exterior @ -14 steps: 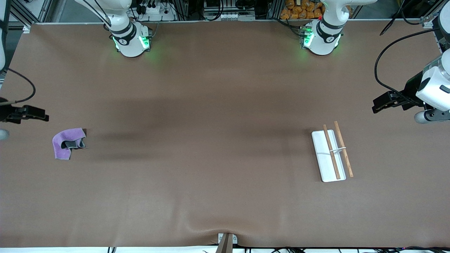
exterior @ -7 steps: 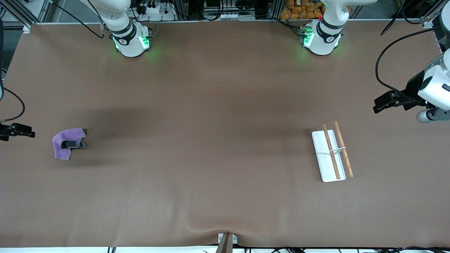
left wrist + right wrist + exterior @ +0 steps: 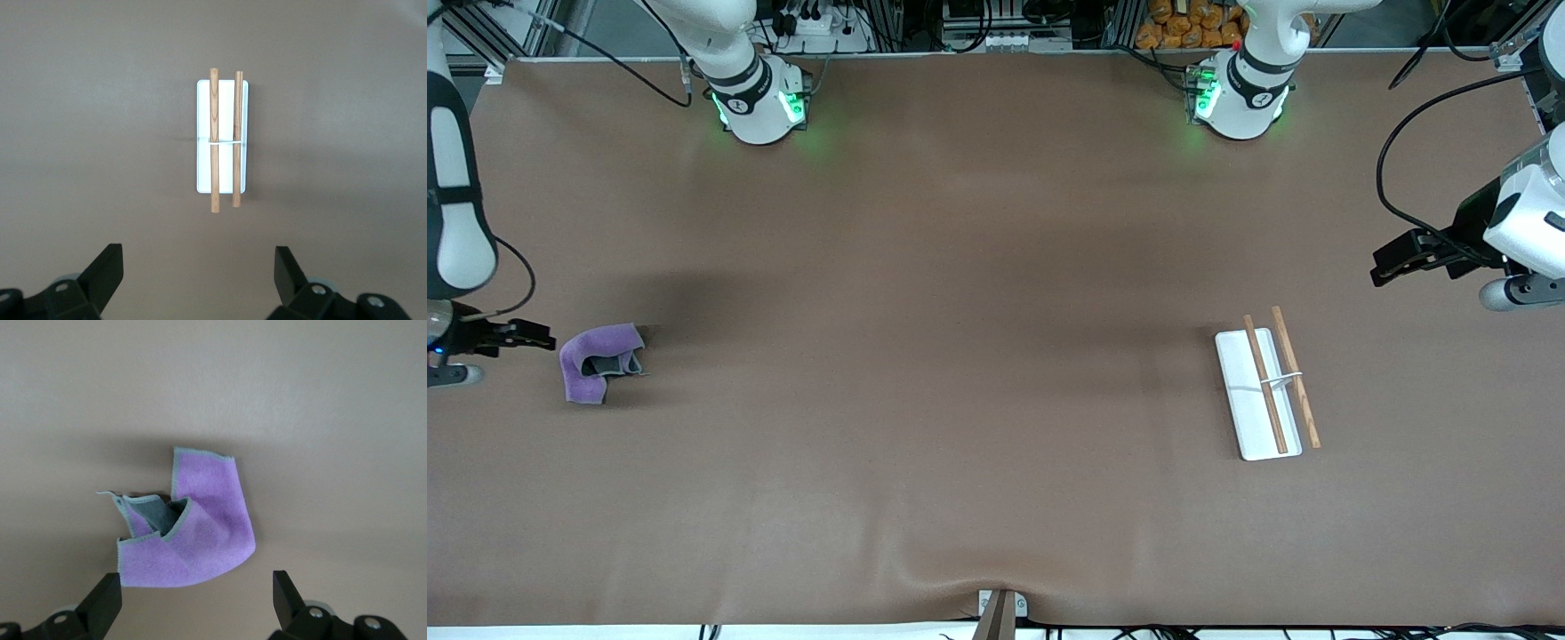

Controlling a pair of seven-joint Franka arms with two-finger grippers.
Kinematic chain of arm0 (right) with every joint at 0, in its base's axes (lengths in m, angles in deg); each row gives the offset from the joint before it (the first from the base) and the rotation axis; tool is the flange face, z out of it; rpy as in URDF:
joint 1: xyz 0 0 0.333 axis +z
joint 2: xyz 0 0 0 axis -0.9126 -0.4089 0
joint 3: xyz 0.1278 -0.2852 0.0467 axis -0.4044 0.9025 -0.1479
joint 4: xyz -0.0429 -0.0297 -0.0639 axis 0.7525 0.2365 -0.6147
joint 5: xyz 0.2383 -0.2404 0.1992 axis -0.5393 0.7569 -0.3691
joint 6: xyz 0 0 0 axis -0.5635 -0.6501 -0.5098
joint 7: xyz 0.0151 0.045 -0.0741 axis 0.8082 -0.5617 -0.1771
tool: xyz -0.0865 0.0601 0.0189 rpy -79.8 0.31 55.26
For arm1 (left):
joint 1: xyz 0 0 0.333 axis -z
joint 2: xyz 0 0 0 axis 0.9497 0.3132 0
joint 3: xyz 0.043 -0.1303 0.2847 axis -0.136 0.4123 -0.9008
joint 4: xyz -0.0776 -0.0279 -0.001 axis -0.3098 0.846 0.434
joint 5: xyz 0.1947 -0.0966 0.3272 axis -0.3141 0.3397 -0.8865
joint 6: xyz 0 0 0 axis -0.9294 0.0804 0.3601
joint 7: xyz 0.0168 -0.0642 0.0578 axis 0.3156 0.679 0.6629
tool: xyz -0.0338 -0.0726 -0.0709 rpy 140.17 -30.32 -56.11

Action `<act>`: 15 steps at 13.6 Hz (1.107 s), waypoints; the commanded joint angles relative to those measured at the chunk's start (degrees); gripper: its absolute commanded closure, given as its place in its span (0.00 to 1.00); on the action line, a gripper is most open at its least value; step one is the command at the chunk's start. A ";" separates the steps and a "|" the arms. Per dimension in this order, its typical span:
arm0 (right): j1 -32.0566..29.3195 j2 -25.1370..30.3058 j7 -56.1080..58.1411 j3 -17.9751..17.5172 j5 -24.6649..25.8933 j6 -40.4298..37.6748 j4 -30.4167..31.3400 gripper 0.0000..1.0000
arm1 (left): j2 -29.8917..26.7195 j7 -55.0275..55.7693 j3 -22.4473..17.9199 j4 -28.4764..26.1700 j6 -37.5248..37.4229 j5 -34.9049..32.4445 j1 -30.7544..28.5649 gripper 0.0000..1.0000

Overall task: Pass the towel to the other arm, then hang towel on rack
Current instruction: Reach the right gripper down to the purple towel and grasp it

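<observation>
The purple towel (image 3: 598, 360) lies crumpled on the table at the right arm's end, its grey reverse showing in a fold; it also shows in the right wrist view (image 3: 193, 532). My right gripper (image 3: 535, 336) is open and empty in the air, just beside the towel toward the table's end. The rack (image 3: 1258, 396), a white tray with two brown wooden rods, lies at the left arm's end and shows in the left wrist view (image 3: 223, 137). My left gripper (image 3: 1387, 267) is open and empty, up in the air near the rack.
The brown table mat (image 3: 978, 356) has a raised wrinkle at its front edge by a small bracket (image 3: 1000, 609). Both arm bases (image 3: 760, 102) stand along the table's back edge.
My right gripper has swung down and in toward the towel, now close beside it. My left gripper has hardly moved. The towel and rack lie as before.
</observation>
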State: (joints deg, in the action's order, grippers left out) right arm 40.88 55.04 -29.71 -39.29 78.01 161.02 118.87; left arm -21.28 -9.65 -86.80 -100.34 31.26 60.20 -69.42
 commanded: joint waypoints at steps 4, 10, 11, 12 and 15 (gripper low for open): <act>0.28 -4.04 2.43 -1.24 0.08 3.87 0.52 0.00 | -1.11 -3.05 -0.12 -0.38 -0.96 1.10 -1.71 0.00; -0.33 -4.92 0.85 -1.24 0.08 15.13 6.50 0.00 | -1.46 -3.05 -0.12 -1.43 -1.83 1.10 -2.06 0.00; -0.16 -5.10 0.15 -1.24 0.08 14.78 6.59 0.00 | -1.38 -3.05 -0.12 -1.43 -1.83 1.10 -2.06 0.00; -0.24 -5.36 -0.55 -1.24 0.08 14.52 6.67 0.00 | -1.29 -3.05 -0.12 -1.43 -1.75 1.10 -2.06 0.00; -0.07 -5.63 -0.65 -1.24 0.08 13.99 6.76 0.00 | -0.94 -2.96 -0.03 -1.26 -1.40 1.10 -1.89 0.00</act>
State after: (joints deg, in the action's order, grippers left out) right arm 41.24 49.25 -29.37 -40.04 78.01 175.09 125.21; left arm -21.28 -11.82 -86.86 -100.84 29.82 60.20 -71.13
